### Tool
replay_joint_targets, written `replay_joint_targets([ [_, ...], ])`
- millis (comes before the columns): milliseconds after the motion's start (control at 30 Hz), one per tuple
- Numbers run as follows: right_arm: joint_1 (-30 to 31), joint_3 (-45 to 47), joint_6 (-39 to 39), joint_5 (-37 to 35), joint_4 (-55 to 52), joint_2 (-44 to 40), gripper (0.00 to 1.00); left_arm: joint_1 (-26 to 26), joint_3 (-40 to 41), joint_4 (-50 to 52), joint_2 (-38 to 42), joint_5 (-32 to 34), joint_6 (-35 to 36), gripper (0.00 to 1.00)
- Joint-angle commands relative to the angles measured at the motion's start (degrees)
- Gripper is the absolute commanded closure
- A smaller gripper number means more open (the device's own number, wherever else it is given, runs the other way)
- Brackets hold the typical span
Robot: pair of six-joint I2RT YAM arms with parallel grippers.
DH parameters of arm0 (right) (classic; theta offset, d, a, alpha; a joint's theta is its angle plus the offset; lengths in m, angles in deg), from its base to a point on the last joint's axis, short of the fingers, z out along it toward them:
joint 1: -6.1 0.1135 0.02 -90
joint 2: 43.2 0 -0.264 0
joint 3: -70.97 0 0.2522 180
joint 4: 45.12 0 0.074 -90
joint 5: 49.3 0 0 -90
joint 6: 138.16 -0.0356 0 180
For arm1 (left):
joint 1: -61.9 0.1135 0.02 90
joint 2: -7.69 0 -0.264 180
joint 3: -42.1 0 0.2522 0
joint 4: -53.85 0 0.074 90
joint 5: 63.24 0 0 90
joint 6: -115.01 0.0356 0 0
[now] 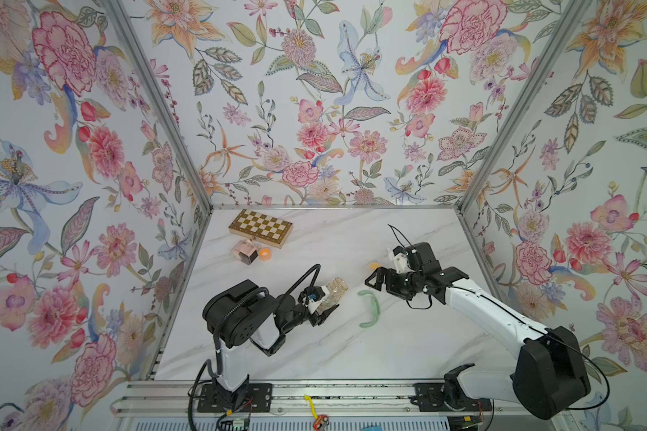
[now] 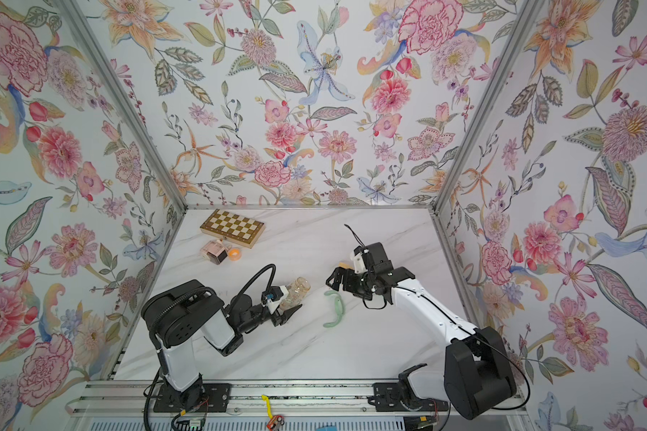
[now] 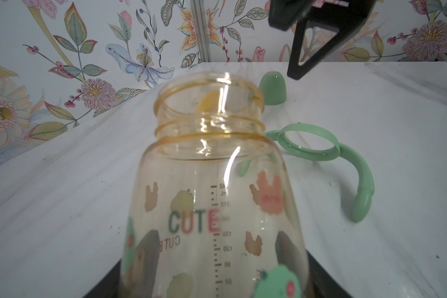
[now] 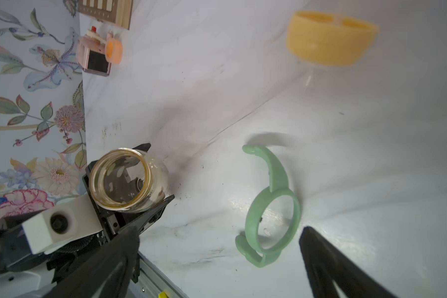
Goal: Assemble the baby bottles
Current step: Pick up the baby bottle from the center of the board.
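Your left jaws are clenched on the lower body of the clear amber-tinted plastic bottle (image 1: pixel 335 289), holding it tilted with its open mouth toward the right arm. Your right jaws stand spread wide, grasping nothing, just above the pale green curved handle ring (image 4: pixel 276 170) lying on the white marble surface (image 1: pixel 352 347). The yellow collar with clear nipple (image 4: pixel 328 43) and the pale green dome cap (image 3: pixel 272 89) sit farther back.

Glossy clear plastic bottle body (image 3: pixel 212 206)
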Motion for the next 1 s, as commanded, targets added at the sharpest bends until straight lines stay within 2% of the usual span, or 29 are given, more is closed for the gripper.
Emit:
replay_joint_targets([
  [0, 1.2, 2.4, -3.7, 7.9, 18.8, 0.2, 0.02, 0.3, -1.5, -16.3, 0.6, -3.8, -1.4, 0.97],
  [100, 3.6, -0.9, -3.9, 10.3, 22.1, 3.6, 0.01, 0.4, -1.4, -16.3, 0.0, -3.2, -1.5, 0.97],
  [200, 6.9, -6.8, -0.4, 7.1, 14.5, 9.0, 0.0, 0.4, -1.3, -16.3, 0.3, -3.2, -1.6, 0.97],
  [467, 10.9, -12.4, 0.6, 5.8, 12.5, 19.6, 0.08, 0.2, -1.5, -16.3, 0.9, -3.3, -2.2, 0.96],
  [667, 14.0, -13.7, 0.9, 6.7, 13.0, 21.7, 0.26, 0.3, -1.9, -16.3, 0.9, -3.2, -2.6, 0.95],
  [733, 14.8, -14.9, 1.7, 6.4, 10.6, 22.1, 0.43, 0.3, -2.1, -16.3, 0.9, -2.8, -2.8, 0.93],
  [767, 15.1, -15.4, 2.1, 5.8, 9.1, 22.1, 0.46, 0.4, -2.1, -16.3, 1.0, -2.6, -3.0, 0.9],
  [833, 15.8, -16.7, 3.3, 3.2, 5.3, 21.8, 0.55, 0.4, -2.0, -16.3, 1.1, -2.3, -3.2, 0.78],
  [900, 16.6, -18.2, 4.7, -1.4, 0.5, 21.4, 0.61, 0.4, -1.8, -16.3, 1.0, -1.8, -3.6, 0.54],
  [967, 16.9, -20.2, 6.0, -6.4, -4.2, 21.3, 0.64, 0.4, -1.6, -16.3, 0.8, -2.1, -3.7, 0.39],
])
